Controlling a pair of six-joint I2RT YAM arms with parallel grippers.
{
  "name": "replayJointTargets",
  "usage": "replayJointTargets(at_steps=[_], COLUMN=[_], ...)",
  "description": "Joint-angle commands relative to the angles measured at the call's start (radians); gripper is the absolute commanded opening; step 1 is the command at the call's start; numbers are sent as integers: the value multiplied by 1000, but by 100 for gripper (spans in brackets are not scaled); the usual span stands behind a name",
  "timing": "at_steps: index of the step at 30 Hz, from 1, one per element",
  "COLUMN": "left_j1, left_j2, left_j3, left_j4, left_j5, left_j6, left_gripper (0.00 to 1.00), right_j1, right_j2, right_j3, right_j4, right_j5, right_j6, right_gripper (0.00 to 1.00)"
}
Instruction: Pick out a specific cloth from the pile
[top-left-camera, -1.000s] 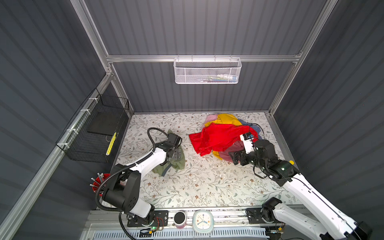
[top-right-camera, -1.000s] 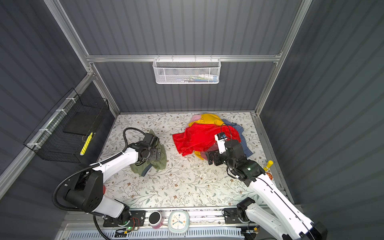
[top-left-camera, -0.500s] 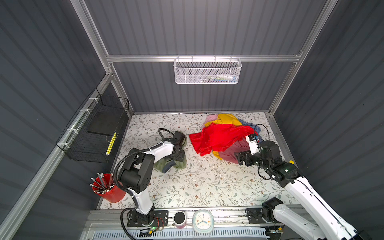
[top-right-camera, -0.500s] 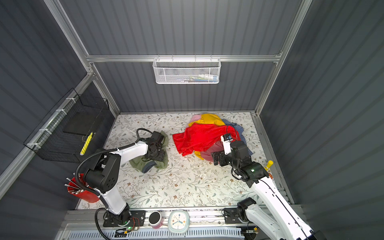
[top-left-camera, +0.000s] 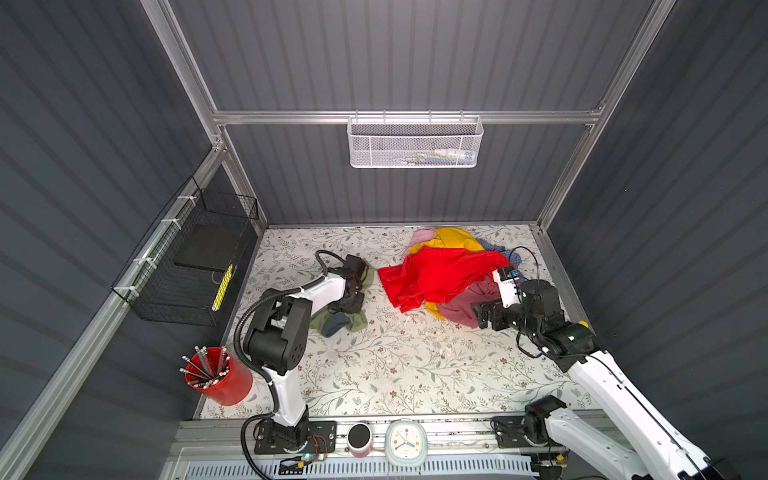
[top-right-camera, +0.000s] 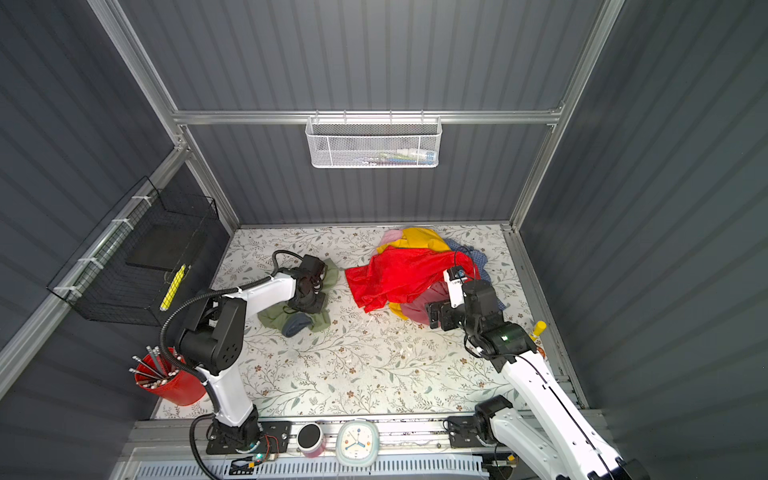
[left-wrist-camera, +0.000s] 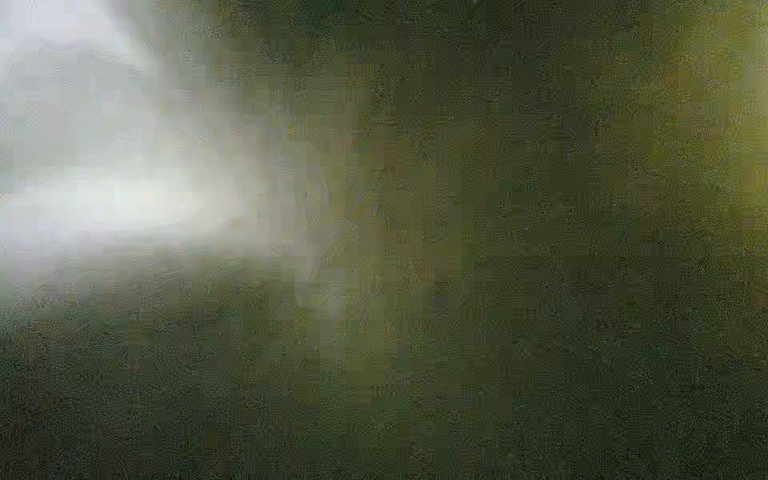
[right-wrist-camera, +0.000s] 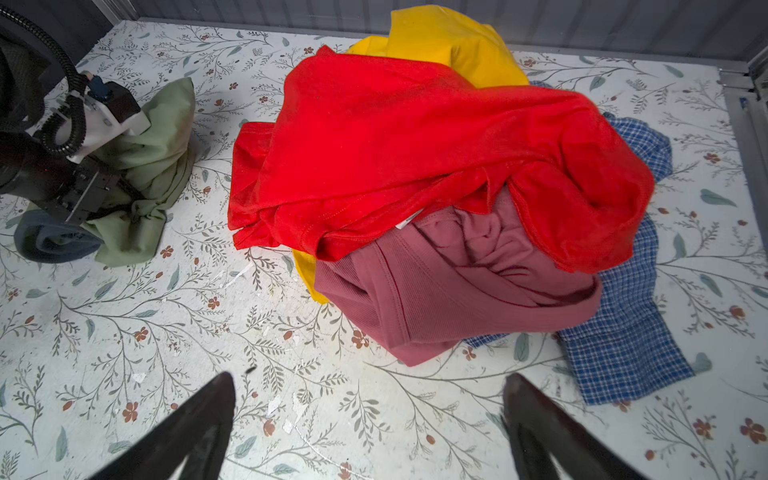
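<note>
Both fingers of left gripper (top-left-camera: 349, 307) are clamping the cloth (right-wrist-camera: 158, 158). Right gripper (right-wrist-camera: 370, 378) is gaping empty, the pile (right-wrist-camera: 415, 145) beyond its fingertips (right-wrist-camera: 216, 399).

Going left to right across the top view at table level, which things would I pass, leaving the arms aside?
Red pencil cup → olive-green cloth → pile of mixed cloths. The black wire basket on the left wall overlaps the cup sideways, so it is left out.
</note>
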Motion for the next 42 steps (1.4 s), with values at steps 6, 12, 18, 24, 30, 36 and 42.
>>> replayJointTargets(at_steps=[6,12,18,24,30,36,42], left_j1=[119,160,194,208,208,208,206], left_j2=[181,305,376,378,329,223,73], left_j3=[252,413,491,500,468,452,425], left_j4=[35,42,28,29,51,53,72], left_j5=[-75,-51,-54,-45,-66,-77,-54], left_j6=[215,361,439,445,403,368,315], left_gripper=[0,0,3,6,37,80,93], right_j1=[-17,-48,-77,-90,-100,-126,-151], right_j2=[27,47,69,97,98,85,34], right_j3=[-17,-34,-44,-54,-48,-53,-108], right_j4=[42,93,135,159,156,165,255], right_j5=[16,32,23,12,0,5,64], right_j6=[-14,-21,-19,3,-4,-10,-23], right_gripper=[99,99,99,99,99,99,99])
